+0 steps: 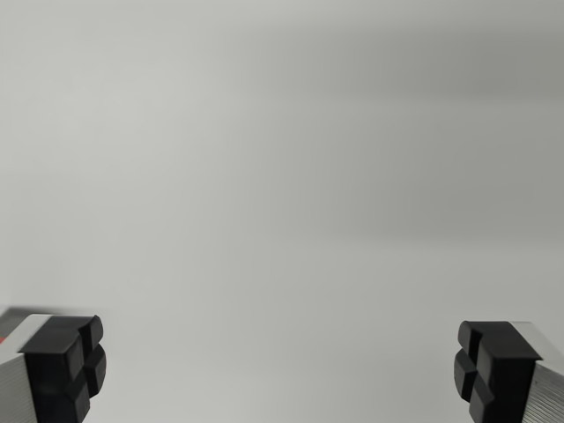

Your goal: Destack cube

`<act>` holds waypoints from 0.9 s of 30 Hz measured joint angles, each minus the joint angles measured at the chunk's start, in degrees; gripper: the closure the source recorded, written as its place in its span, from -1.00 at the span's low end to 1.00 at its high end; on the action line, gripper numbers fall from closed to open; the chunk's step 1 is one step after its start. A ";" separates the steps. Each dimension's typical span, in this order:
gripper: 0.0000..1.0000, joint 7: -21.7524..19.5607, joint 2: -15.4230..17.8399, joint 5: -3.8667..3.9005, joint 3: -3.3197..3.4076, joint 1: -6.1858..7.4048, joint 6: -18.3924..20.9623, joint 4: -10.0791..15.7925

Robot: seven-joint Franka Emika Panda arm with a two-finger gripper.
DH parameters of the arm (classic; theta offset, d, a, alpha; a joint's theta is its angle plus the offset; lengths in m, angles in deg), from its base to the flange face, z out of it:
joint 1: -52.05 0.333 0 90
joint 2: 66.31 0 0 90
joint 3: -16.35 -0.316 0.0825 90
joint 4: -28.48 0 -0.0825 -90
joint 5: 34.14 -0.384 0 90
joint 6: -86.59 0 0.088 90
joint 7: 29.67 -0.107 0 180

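Observation:
Besides a bit of something grey and red at the lower left edge, only my gripper point(280, 370) shows in the wrist view. Its two black rubber fingertips sit in the bottom corners, one at the wrist view's left point(66, 366) and one at the wrist view's right point(493, 366). They stand far apart, so the gripper is open, and nothing lies between them. No cube is in view.
A plain pale grey surface point(282, 176) fills the whole picture, with a faint darker band across the upper right. Besides the grey and red bit at the lower left, no edges or other objects show.

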 joint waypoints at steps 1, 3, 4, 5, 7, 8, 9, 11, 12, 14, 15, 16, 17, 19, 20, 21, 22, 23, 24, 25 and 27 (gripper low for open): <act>-1.00 -0.04 0.05 0.00 -0.01 0.04 -0.06 0.10; -1.00 -0.27 0.30 0.00 -0.05 0.19 -0.32 0.59; -1.00 -0.39 0.46 0.00 -0.07 0.27 -0.44 0.86; -1.00 -0.54 0.62 0.00 -0.10 0.36 -0.58 1.17; -1.00 -0.84 0.89 0.00 -0.16 0.54 -0.83 1.71; -1.00 -0.99 1.02 0.00 -0.20 0.64 -1.01 1.98; -1.00 -1.05 1.09 0.00 -0.22 0.69 -1.10 2.13; -1.00 -1.39 1.40 0.00 -0.34 0.88 -1.52 2.83; -1.00 -1.57 1.54 0.00 -0.39 0.98 -1.69 3.15; -1.00 -1.95 1.88 0.00 -0.49 1.20 -2.05 3.81; -1.00 -2.14 2.08 0.00 -0.55 1.32 -2.24 4.20; -1.00 -2.32 2.25 0.00 -0.60 1.44 -2.42 4.56; -1.00 -2.53 2.44 0.00 -0.67 1.55 -2.63 4.92; -1.00 -2.85 2.70 0.00 -0.76 1.73 -2.91 5.46; -1.00 -3.06 2.87 0.00 -0.83 1.85 -3.10 5.84; -1.00 -3.28 3.03 0.00 -0.88 1.99 -3.31 6.20; -1.00 -3.51 3.24 0.00 -0.96 2.13 -3.57 6.63; -1.00 -3.63 3.34 0.00 -0.99 2.21 -3.70 6.84; -1.00 -3.88 3.56 0.00 -1.07 2.33 -3.92 7.27; -1.00 -4.11 3.74 0.00 -1.14 2.46 -4.10 7.65; -1.00 -4.55 4.08 0.00 -1.27 2.74 -4.54 8.38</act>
